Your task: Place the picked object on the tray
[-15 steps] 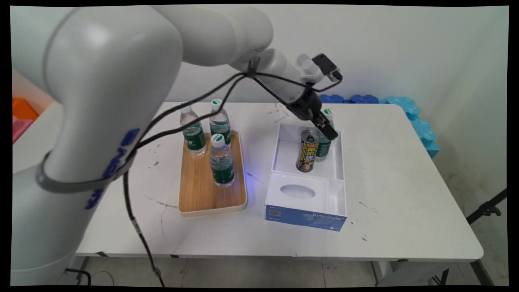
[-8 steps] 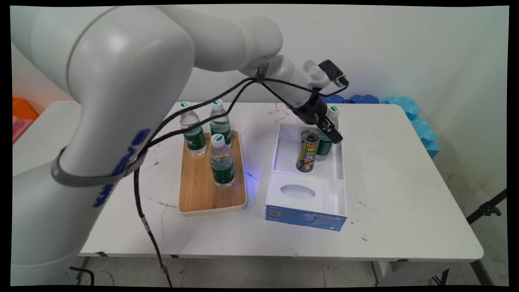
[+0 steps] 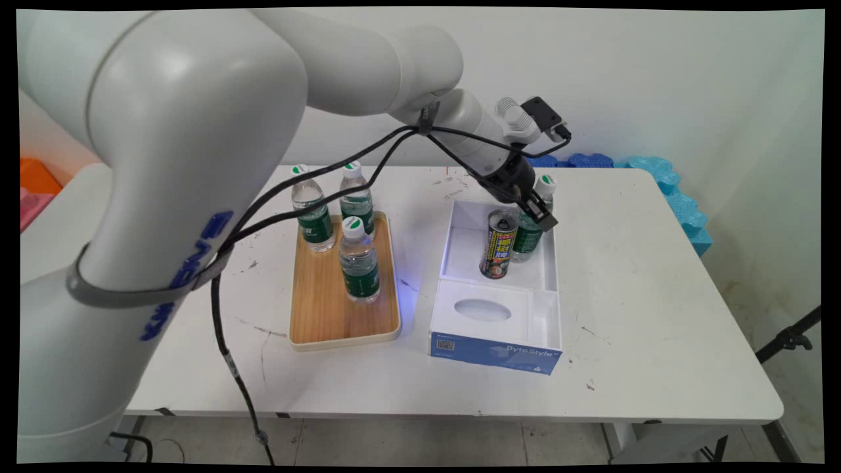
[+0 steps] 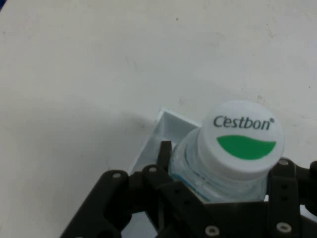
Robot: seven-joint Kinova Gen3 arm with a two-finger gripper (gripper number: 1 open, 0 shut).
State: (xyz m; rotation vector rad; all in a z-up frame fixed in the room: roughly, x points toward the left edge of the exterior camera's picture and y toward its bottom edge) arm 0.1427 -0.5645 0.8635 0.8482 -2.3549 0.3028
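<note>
My gripper (image 3: 539,213) is shut on the neck of a clear water bottle (image 3: 527,238) with a green label and a white cap. This bottle stands in the far right corner of an open white box (image 3: 453,230) and leans slightly to the right. Right beside it, on its left, a yellow and black drink can (image 3: 499,244) stands in the same box. In the hand view the bottle's white and green Cestbon cap (image 4: 242,141) sits between the black fingers (image 4: 165,150) of the gripper (image 4: 225,166), with the box's corner (image 4: 166,121) just behind it.
A wooden tray (image 3: 318,309) left of the box holds three more water bottles (image 3: 359,261). The box's near part has a white insert with an oval hollow (image 3: 482,310) and a blue front. Blue foam pieces (image 3: 663,174) lie at the table's back right edge.
The hand has shifted right and a little down, gripping the bottle. The bottle's cap has moved right with it, so the bottle now leans away from the can.
</note>
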